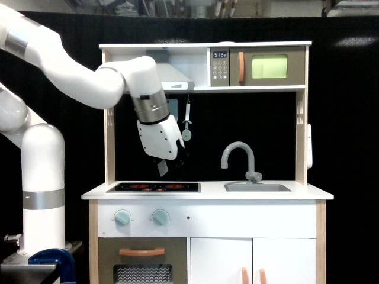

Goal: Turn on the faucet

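beside the sink (257, 187), the upright faucet (238, 155) arches leftward.

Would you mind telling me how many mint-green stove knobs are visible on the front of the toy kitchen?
2: the left knob and the right knob sit side by side on the white front panel, below the cooktop. None looks hidden.

1. You are looking at a white toy kitchen (207, 192) standing against a black backdrop (343, 118).
2. Above the kitchen, a ceiling strip (177, 7) is showing, brightly lit.
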Controlling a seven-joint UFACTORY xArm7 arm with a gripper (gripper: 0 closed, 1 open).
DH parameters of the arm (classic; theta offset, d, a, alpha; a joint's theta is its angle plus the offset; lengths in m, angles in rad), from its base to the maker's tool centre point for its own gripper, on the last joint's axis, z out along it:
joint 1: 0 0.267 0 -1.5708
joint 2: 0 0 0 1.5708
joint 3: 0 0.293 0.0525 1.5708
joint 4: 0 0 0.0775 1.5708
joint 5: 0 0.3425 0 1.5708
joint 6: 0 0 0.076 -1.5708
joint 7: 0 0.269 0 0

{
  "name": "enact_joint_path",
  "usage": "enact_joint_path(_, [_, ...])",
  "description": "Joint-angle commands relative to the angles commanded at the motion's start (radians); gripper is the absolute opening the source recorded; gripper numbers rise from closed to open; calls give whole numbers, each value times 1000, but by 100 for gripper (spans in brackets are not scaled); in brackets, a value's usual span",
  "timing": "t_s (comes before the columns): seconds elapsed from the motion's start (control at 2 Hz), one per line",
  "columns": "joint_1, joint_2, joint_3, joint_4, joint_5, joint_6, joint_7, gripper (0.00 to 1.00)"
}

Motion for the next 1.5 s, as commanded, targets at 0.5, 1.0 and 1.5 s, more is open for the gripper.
enact_joint_path(0.5, [357, 22, -395, 107, 178, 57, -411, 100])
enact_joint_path(1.0, [529, -162, -642, 74, 279, 39, -621, 100])
enact_joint_path(1.5, [560, -245, -725, 29, 289, -2, -691, 100])
